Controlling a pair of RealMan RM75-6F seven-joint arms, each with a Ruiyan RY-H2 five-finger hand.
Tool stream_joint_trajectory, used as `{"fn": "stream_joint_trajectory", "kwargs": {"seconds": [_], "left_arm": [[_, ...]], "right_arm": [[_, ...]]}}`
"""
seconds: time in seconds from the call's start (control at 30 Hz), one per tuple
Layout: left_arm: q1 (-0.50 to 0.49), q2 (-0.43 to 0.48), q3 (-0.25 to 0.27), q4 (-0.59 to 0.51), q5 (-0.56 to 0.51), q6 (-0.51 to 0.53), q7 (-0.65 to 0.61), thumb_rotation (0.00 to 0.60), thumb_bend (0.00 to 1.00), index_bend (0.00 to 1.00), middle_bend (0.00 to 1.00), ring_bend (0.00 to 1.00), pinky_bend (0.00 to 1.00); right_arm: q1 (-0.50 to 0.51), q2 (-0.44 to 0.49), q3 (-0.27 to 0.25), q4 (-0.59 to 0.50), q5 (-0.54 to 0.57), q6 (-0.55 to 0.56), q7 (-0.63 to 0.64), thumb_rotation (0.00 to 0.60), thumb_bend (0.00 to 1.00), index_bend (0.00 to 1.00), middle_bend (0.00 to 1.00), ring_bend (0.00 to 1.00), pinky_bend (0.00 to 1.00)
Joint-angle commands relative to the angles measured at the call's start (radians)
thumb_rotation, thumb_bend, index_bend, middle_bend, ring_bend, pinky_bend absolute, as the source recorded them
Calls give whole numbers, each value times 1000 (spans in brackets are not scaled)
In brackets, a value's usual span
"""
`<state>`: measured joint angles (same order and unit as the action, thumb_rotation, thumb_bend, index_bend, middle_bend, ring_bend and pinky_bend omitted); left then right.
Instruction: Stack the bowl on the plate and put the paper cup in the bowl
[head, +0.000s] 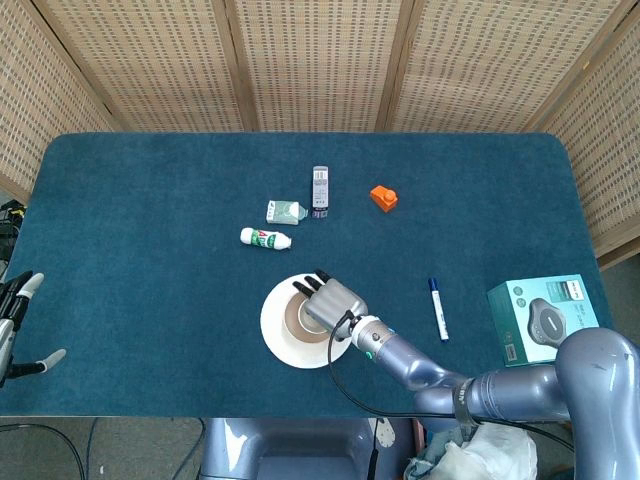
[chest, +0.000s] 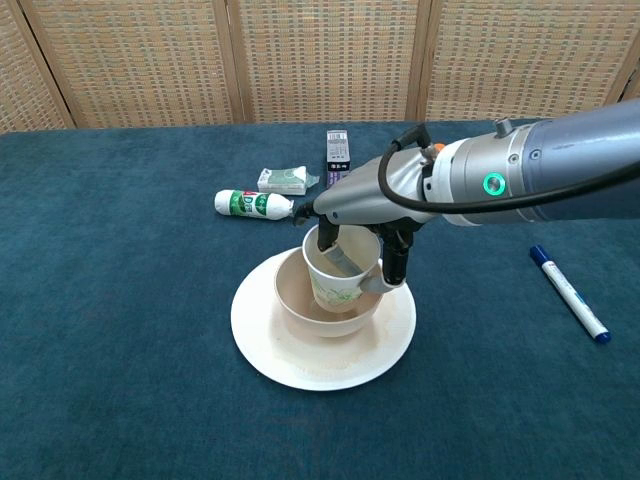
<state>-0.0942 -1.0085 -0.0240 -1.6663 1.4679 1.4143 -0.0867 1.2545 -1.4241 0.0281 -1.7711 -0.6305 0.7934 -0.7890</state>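
While pinching the rim of the paper cup (chest: 338, 277), with one finger dipped inside the mouth and the thumb on the outer wall, right hand (chest: 362, 210) poised directly over the bowl (chest: 300, 303); cup lowered into the bowl, nearly upright with a slight lean, full seating on the bowl floor not discernible. Bowl stacked at the centre of the plate (chest: 290, 360). Left hand (head: 14, 322) idle at the table's 9 o'clock edge, fingers spread, holding nothing. At 11 to 12 o'clock beyond the plate: small bottle (chest: 253, 203), packet (chest: 284, 180); at 3 o'clock, well apart: pen (chest: 570, 294). Probable risks: inner finger catching the rim on withdrawal, lifting or tipping the light cup; sideways retreat of the thumb nudging the bowl off-centre on the plate.
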Motion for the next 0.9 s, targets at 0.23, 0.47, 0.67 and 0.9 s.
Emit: {"fn": "stream_joint_trajectory", "kwargs": {"seconds": [0.23, 0.47, 0.67, 0.9], "left_arm": [[-1, 1, 0, 0, 0, 0, -3, 600, 0, 0, 0, 0, 0], [-1, 1, 1, 1, 0, -2, 1, 600, 0, 0, 0, 0, 0], [-1, 1, 2, 0, 2, -1, 0, 600, 0, 0, 0, 0, 0], [1, 5, 4, 1, 5, 2, -9, 600, 0, 0, 0, 0, 0]], "right_arm": [[46, 0, -27, -13, 72, 7, -19, 600, 374, 582, 0, 0, 0], [47, -2, -34, -20, 59, 20, 9, 600, 132, 329, 0, 0, 0], [37, -1, -36, -28, 23, 44, 25, 600, 132, 315, 0, 0, 0], [3, 97, -36, -145, -34, 105, 56, 600, 132, 315, 0, 0, 0]]}}
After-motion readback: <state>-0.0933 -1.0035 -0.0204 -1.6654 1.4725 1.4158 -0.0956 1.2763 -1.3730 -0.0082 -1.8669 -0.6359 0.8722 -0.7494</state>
